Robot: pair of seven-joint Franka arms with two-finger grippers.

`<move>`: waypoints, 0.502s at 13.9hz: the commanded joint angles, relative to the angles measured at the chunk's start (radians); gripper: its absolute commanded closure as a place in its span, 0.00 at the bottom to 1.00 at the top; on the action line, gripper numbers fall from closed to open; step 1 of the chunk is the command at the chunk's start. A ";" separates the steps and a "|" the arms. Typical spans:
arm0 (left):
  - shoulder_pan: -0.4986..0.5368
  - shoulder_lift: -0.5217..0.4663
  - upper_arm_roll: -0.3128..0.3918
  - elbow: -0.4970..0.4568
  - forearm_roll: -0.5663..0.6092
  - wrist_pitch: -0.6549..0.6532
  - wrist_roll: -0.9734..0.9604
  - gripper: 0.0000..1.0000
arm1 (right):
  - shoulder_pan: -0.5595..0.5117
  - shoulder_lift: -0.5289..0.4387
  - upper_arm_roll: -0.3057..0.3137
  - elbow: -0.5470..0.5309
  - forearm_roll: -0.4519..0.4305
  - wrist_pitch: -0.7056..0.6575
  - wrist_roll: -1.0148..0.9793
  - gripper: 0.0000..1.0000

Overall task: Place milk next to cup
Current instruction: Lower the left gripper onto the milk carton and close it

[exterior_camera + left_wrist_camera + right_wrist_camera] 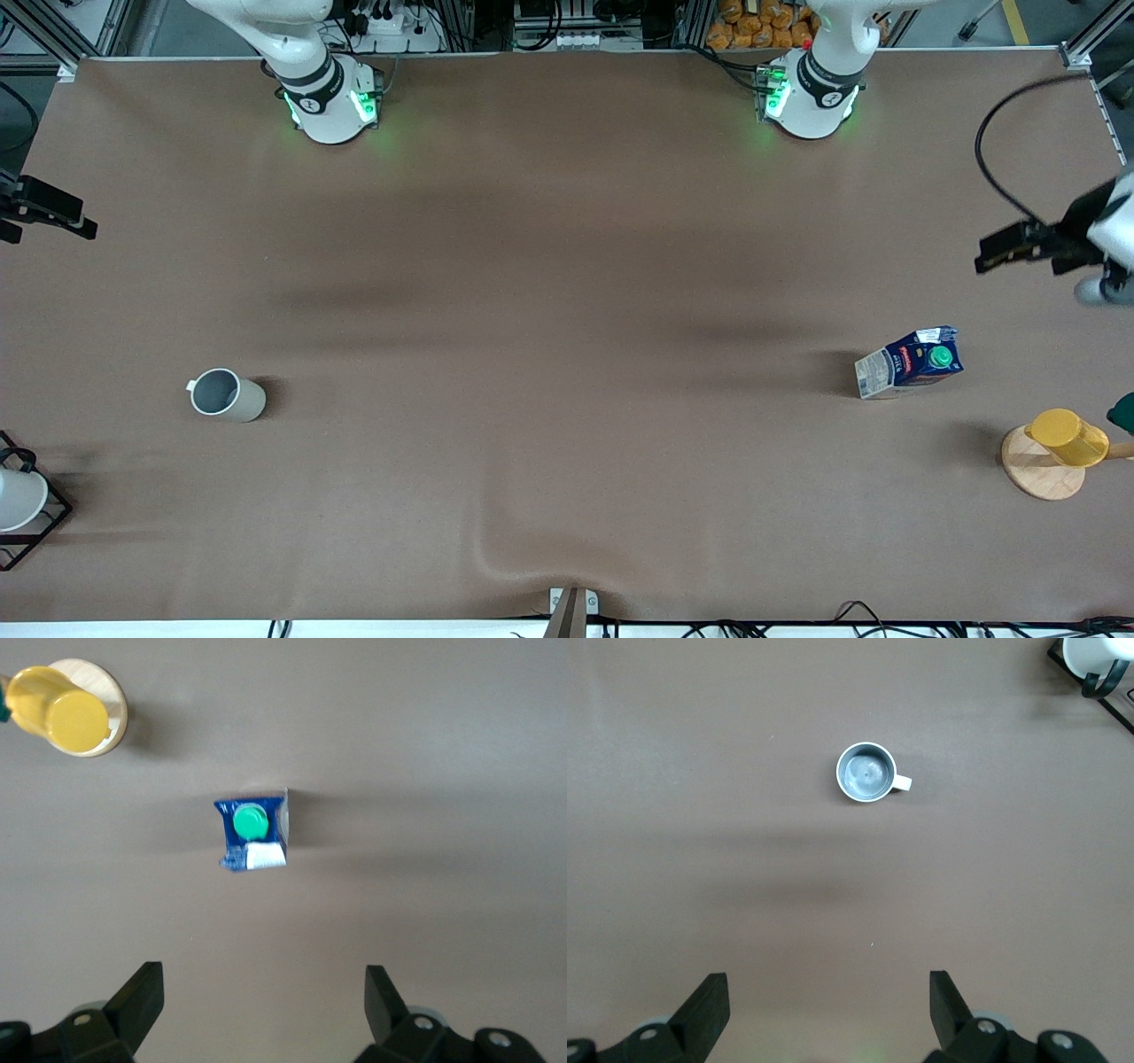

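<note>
Two Franka arms are high above a brown table (567,266). From the front camera, the left gripper (1103,266) is hanging at the left arm's end of the table, with the milk (911,362) standing upright on the cloth below it, nearer the camera. A yellow cup (1067,437) is lying over a round wooden base (1036,474) close by. The cup (226,395) is sitting well apart from the milk, toward the right arm's end, near a white cup (18,498) in a black wire rack (40,523).

Looking down from the left wrist, the left gripper's fingers (142,997) are standing wide apart, gripping nothing, the milk (253,830) on the table beneath and ahead of them.

Looking down from the right wrist, the right gripper (828,1005) is also spread wide and unloaded, the cup (868,773) upright beneath and ahead of it.
</note>
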 commanded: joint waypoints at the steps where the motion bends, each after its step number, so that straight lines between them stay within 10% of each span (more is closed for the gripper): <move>1: 0.013 0.083 -0.007 0.004 0.050 0.056 -0.022 0.00 | -0.001 0.004 0.008 -0.016 -0.010 0.046 0.008 0.00; 7: 0.067 0.224 -0.010 0.010 0.046 0.190 -0.027 0.00 | 0.003 0.069 0.008 -0.010 0.002 0.103 -0.001 0.00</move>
